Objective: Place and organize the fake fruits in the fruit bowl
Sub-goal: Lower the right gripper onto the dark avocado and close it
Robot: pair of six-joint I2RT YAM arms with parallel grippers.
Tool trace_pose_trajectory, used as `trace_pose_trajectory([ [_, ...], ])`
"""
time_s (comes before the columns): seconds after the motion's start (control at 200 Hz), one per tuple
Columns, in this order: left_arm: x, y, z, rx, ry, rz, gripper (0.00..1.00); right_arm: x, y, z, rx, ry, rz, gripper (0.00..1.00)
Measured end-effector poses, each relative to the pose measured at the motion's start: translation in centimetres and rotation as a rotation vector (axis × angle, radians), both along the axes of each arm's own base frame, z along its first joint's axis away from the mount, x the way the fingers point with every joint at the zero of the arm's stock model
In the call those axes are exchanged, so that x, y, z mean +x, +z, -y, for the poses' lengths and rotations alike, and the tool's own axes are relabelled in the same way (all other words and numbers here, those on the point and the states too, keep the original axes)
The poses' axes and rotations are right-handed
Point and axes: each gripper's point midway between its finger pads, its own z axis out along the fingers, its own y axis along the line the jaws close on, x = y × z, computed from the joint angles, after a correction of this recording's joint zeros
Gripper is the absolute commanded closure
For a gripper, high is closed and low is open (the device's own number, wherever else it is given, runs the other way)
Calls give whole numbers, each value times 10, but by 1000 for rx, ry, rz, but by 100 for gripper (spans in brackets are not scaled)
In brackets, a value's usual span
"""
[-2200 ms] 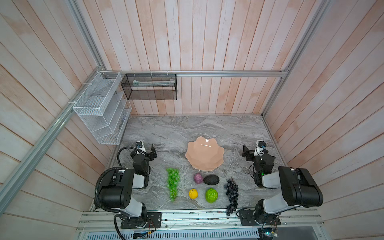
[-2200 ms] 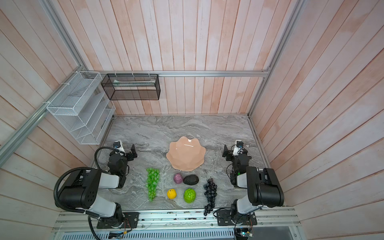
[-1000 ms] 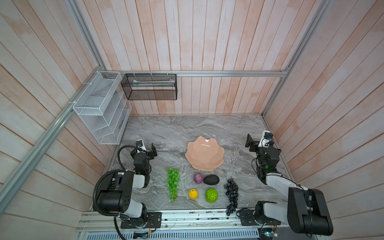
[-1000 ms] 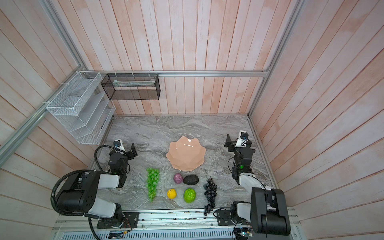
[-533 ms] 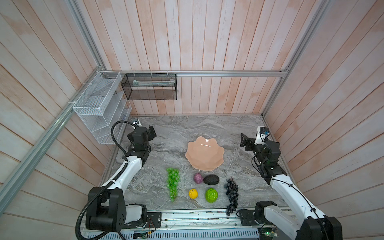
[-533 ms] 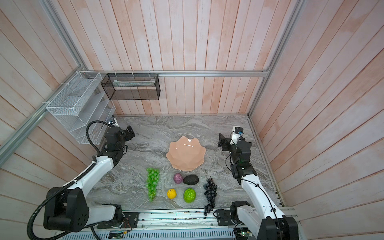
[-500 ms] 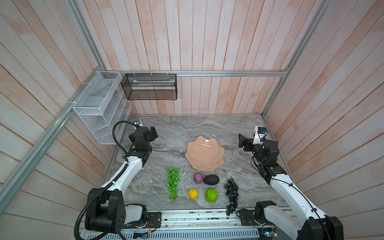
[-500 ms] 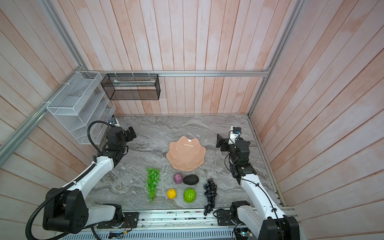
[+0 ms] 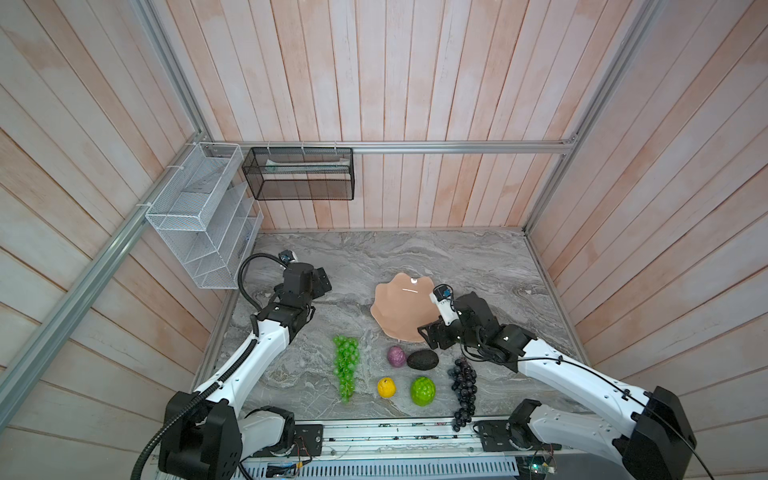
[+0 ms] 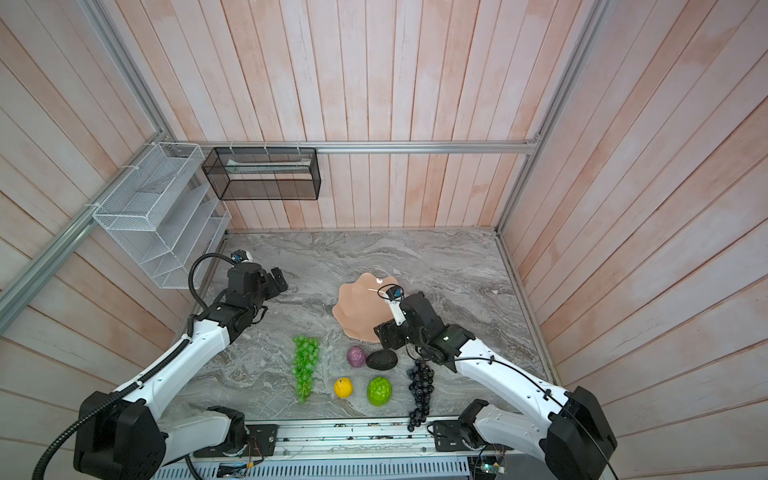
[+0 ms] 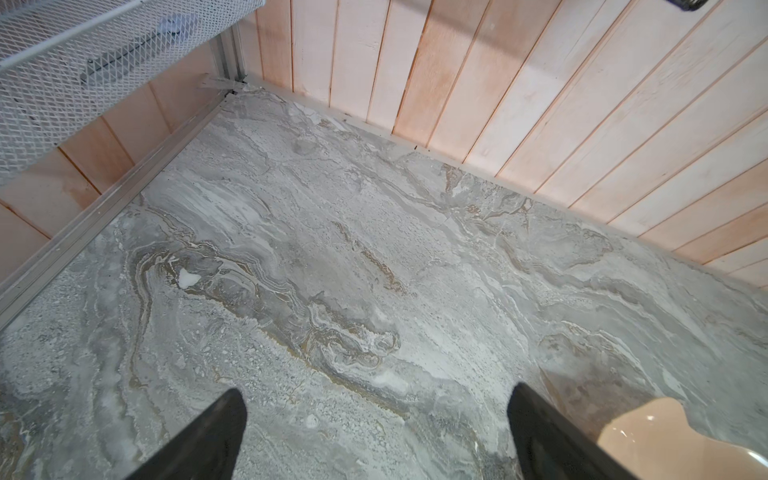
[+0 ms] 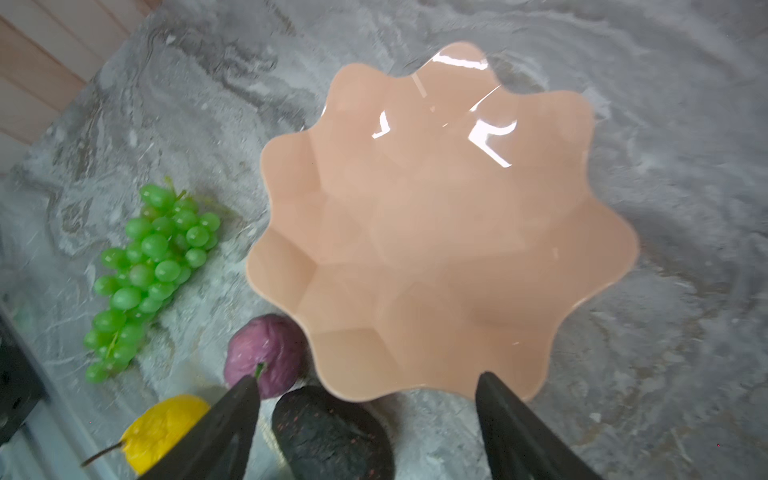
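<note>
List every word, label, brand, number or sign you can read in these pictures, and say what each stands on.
None can be read.
The fruit bowl, the fake fruits and the wire baskets show no print.
Any marking on the front rail is too small to read.

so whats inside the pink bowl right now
Nothing: in the right wrist view the fruit bowl is bare inside, only glare. In both top views the right end effector covers part of its near rim.
</note>
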Motion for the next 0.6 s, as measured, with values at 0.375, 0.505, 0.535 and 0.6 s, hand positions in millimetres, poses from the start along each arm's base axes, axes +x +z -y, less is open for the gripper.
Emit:
trace_pose_trajectory([
  [0.375,0,15,1,-30,4,34,0,-42,-41,-11,-142,114,-146,14],
  [0.505,-1,17,2,-46,7,42,0,-42,-51,-11,-168,122,-161,13],
  [0.535,-1,17,2,-49,6,42,0,-42,-54,-11,-177,126,-166,13],
  [0.6,-1,17,3,-54,4,40,0,-42,-62,-12,-197,136,-176,13],
])
